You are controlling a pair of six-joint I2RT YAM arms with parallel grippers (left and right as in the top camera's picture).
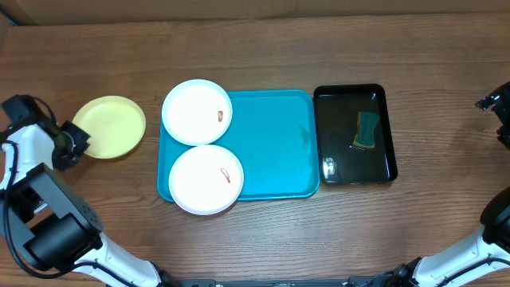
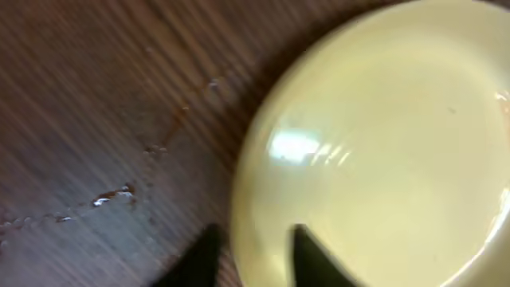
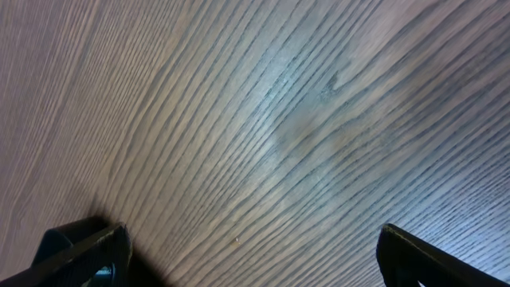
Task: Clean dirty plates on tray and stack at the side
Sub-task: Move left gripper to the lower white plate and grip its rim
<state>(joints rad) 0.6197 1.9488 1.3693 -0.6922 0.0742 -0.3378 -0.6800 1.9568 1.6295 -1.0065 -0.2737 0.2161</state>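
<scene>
A lime-yellow plate (image 1: pixel 111 126) lies flat on the wooden table left of the turquoise tray (image 1: pixel 275 143); I see no smear on it. Two white plates sit on the tray's left side, one at the back (image 1: pixel 197 112) and one at the front (image 1: pixel 205 179), each with a small reddish smear. My left gripper (image 1: pixel 73 143) is at the lime plate's left rim. In the left wrist view its fingers (image 2: pixel 255 255) straddle the rim of the plate (image 2: pixel 382 143), slightly apart. My right gripper (image 3: pixel 251 247) is wide open and empty over bare wood at the far right.
A glossy black tray (image 1: pixel 355 134) stands right of the turquoise tray and holds a green and yellow sponge (image 1: pixel 367 130) in liquid. The right half of the turquoise tray is bare. Small wet specks (image 2: pixel 111 195) mark the wood beside the lime plate.
</scene>
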